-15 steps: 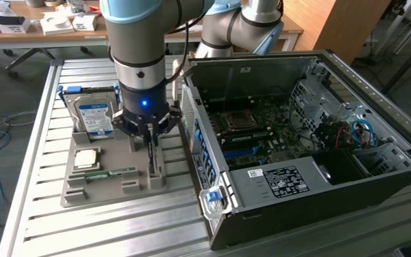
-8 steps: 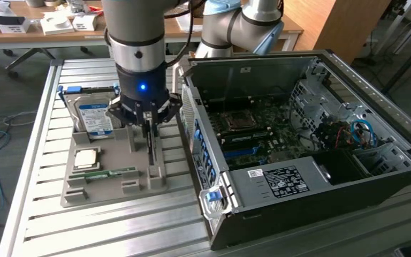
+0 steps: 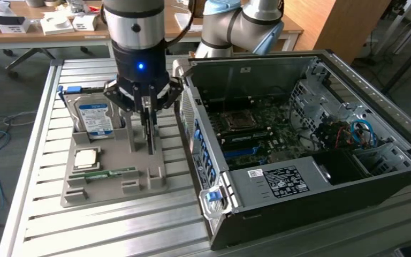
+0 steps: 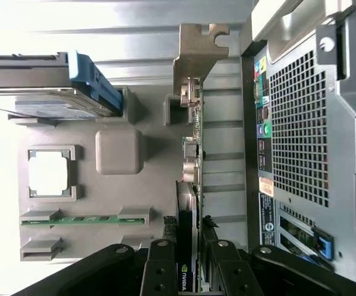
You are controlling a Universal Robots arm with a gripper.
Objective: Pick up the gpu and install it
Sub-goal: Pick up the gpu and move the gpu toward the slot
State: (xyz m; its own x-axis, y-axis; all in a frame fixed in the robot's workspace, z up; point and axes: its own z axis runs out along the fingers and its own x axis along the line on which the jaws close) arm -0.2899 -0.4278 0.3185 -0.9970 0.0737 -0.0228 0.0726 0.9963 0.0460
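Exterior view: the gripper (image 3: 148, 112) stands upright over the grey holding tray (image 3: 141, 184) on the bench (image 3: 105, 225). The gpu (image 3: 150, 136) stands on edge between its fingers (image 4: 159, 271). In the wrist view the fingers are drawn in against both faces of the card and appear clamped on it. The card's metal bracket is at the far end, over its tray slot. Assessment: the grasp is made, but whether the card has cleared the slot cannot be told. Installation is not done, as the card is outside the open computer case (image 3: 277, 176) and the motherboard (image 3: 252, 134) shows no such card seated. Surroundings: a blue-labelled hard drive (image 3: 94, 118) stands upright in the tray just beside the gripper on the exterior view's left. A processor chip (image 3: 85, 157) and a green RAM stick (image 3: 109, 173) lie nearer the tray's front. The case's perforated rear wall rises just beside the tray, between the card and the motherboard. Blue cables (image 3: 363, 134) hang inside the case, well apart from the card.
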